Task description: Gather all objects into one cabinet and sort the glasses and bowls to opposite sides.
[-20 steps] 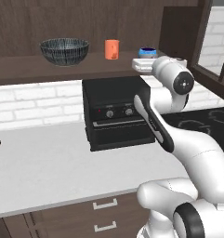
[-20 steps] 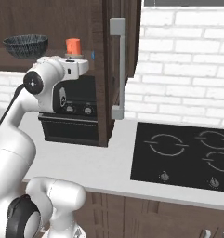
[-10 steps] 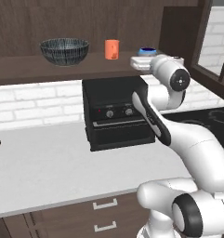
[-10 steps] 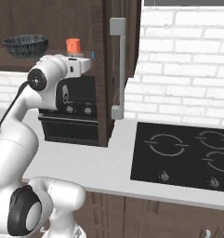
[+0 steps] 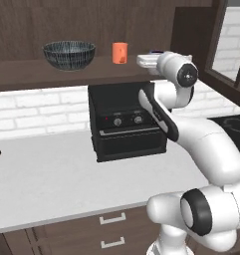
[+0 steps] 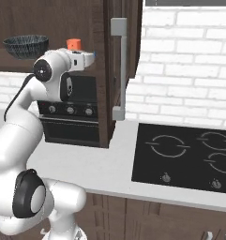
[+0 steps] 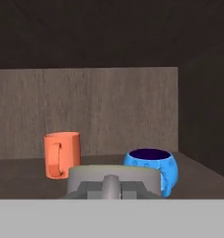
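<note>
The robot's hand (image 7: 111, 188) reaches level with the cabinet shelf (image 5: 22, 72), jaws closed; they grip the grey-beige mug (image 7: 114, 179), its lower part cut off in the hand view. Beyond stand the orange cup (image 7: 62, 154) and blue item (image 7: 151, 168), partly hidden behind the mug, with the dark striped bowl (image 5: 69, 54) well to their left.

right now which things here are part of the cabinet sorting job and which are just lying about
Job: bowl, orange cup, blue cup, grey mug in the shut gripper, cabinet shelf.

Lying about: toaster oven, hob, counter, drawers.
</note>
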Controlling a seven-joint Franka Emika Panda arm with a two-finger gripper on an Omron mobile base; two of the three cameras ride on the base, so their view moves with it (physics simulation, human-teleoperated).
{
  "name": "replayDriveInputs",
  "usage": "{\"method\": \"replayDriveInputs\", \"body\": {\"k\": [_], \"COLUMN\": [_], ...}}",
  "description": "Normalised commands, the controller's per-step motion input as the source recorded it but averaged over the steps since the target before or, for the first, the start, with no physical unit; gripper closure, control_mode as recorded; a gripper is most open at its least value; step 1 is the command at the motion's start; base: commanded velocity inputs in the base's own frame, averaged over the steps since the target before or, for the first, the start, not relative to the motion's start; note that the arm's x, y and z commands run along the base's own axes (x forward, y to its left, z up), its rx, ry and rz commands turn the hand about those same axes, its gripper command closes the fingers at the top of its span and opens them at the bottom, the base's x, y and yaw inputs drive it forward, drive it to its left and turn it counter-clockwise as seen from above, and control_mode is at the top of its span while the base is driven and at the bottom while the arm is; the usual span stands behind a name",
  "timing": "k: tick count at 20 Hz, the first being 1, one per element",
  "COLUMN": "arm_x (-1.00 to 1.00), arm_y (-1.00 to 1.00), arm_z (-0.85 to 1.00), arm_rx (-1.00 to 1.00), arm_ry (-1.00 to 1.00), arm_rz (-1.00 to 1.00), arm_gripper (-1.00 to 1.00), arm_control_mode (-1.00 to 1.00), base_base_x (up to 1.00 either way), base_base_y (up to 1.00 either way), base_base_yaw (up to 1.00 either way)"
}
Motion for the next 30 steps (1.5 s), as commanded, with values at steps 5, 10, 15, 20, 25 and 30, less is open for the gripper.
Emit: {"method": "replayDriveInputs", "body": {"k": [5,10,15,20,25,30], "arm_x": [0.21,0.0,0.04,0.24,0.19,-0.04], "arm_y": [0.0,0.0,0.02,0.0,0.0,0.0], "arm_z": [0.0,0.0,-0.07,-0.2,-0.16,-0.17], "arm_rx": [0.0,0.0,0.0,0.0,0.0,0.0], "arm_ry": [-0.07,-0.13,-0.1,-0.09,-0.01,0.08], "arm_rz": [0.0,0.0,0.0,0.0,0.0,0.0], "arm_gripper": [1.0,1.0,1.0,1.0,1.0,1.0], "arm_control_mode": [-1.0,-1.0,-1.0,-1.0,-1.0,-1.0], "base_base_x": [0.0,0.0,0.0,0.0,0.0,0.0], "base_base_y": [0.0,0.0,0.0,0.0,0.0,0.0], "base_base_yaw": [0.0,0.0,0.0,0.0,0.0,0.0]}}
